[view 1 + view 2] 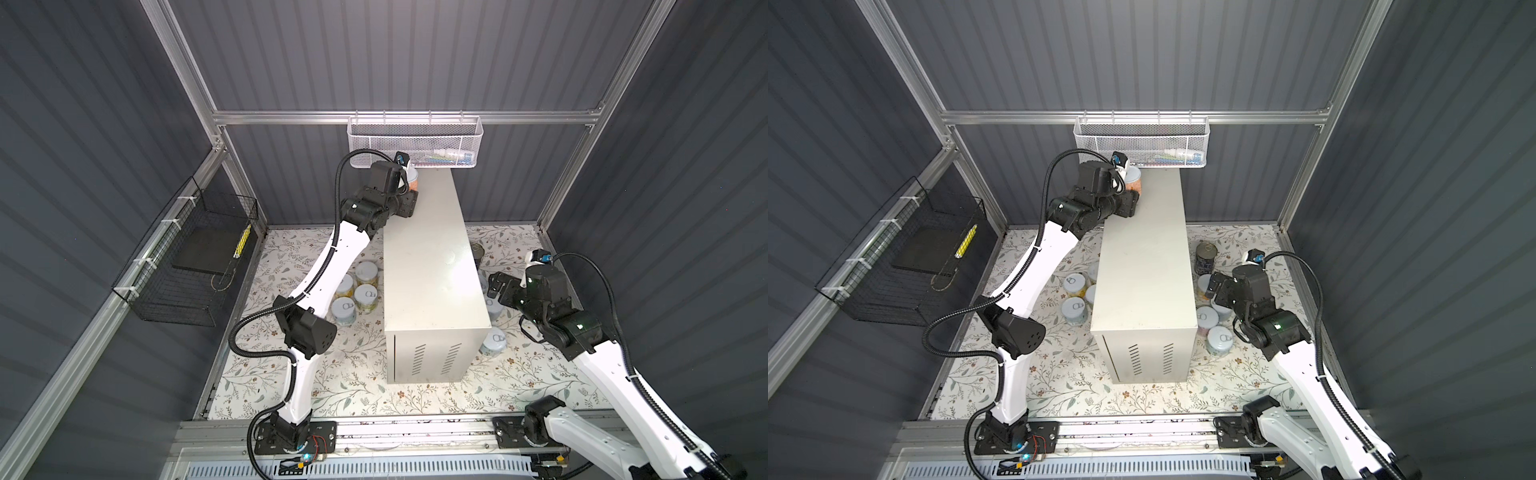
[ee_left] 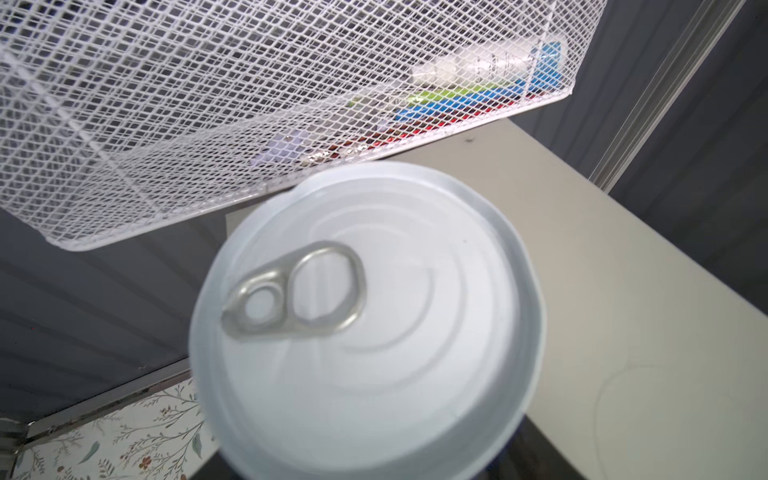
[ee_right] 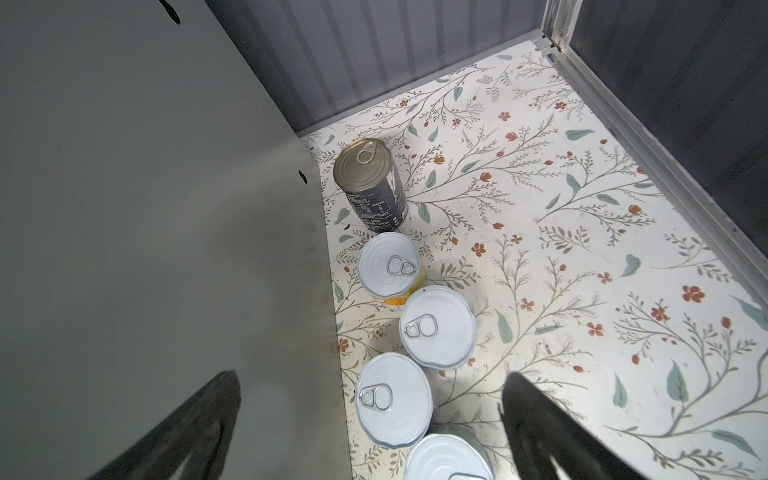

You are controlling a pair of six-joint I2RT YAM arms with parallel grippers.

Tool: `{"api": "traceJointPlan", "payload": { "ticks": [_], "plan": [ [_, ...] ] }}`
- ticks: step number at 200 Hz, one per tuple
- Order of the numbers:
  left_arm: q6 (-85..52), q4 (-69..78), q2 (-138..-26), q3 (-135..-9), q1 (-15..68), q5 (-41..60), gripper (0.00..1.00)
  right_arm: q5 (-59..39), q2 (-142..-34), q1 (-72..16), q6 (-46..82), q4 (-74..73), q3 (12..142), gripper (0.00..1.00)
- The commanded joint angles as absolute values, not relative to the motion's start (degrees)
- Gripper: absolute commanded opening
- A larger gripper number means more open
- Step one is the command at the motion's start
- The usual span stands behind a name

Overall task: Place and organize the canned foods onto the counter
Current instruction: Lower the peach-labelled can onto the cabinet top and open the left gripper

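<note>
Orange can (image 1: 1135, 179) is clamped in the left tool (image 1: 1130, 190) at the far corner of the worktop (image 1: 1142, 257), probably to leave room. The right tool (image 1: 1213, 286) is held wide over floor cans (image 3: 436, 326).

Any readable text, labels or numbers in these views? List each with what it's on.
"400" and "240", faintly, low on the dark can; its other print is too small to read.
Print on the white tube in the mesh basket: blurred, unreadable.
Lids of the small cans: bare; side labels unreadable.
On the counter: no text.
</note>
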State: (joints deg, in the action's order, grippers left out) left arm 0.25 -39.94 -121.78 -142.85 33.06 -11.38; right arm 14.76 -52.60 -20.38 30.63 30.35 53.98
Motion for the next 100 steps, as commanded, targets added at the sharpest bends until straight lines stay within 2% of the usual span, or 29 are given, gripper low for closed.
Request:
{"api": "traceJointPlan", "payload": {
  "ticks": [1,65,100],
  "plan": [
    [0.2,-38.5,-123.4,-145.5,31.8,-9.5,0.7,15.4,-53.1,-20.3,30.0,29.2,54.6,0.99],
    [-0.1,-35.1,-128.5,-149.6,31.3,-7.0,0.77,15.3,-56.4,-20.2,29.2,28.7,56.6,0.99],
    [0.9,-34.8,-128.3,-149.2,30.9,-7.4,0.84,15.1,-57.1,-20.1,29.0,28.5,57.6,0.99]
  ]
}}
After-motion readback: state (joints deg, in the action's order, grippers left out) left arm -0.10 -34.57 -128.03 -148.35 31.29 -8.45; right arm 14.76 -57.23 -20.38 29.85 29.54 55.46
